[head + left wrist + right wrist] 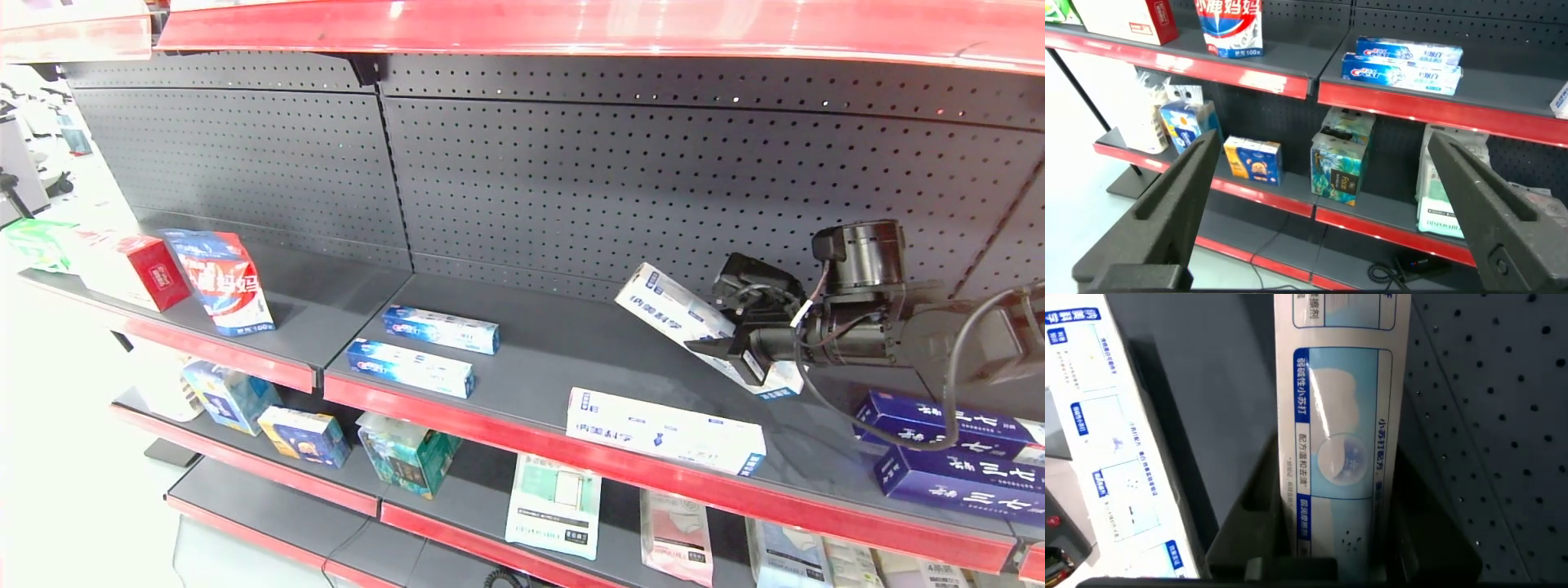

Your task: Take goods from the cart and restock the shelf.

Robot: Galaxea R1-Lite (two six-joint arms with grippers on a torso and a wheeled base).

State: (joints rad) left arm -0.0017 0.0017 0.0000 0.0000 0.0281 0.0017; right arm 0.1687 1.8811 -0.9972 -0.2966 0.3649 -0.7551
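The black shelf (pixel 555 343) with its red front edge runs across the head view, backed by a perforated panel (pixel 653 180). Over its right part the right gripper (pixel 735 345) is clamped on a long white toothpaste box (pixel 669 306), fingers pressed to its two long sides – the box tilts, far end raised toward the panel, and its near end seems to sit just off the board, though that is hard to judge. A matching white box (pixel 665 430) lies flat along the front edge, near it. Two dark blue boxes (pixel 947 420) lie further right; two light blue toothpaste boxes (pixel 441 329) lie side by side to the left. The left gripper (pixel 1323 143) hangs before the lower tiers – fingers spread wide, holding nothing
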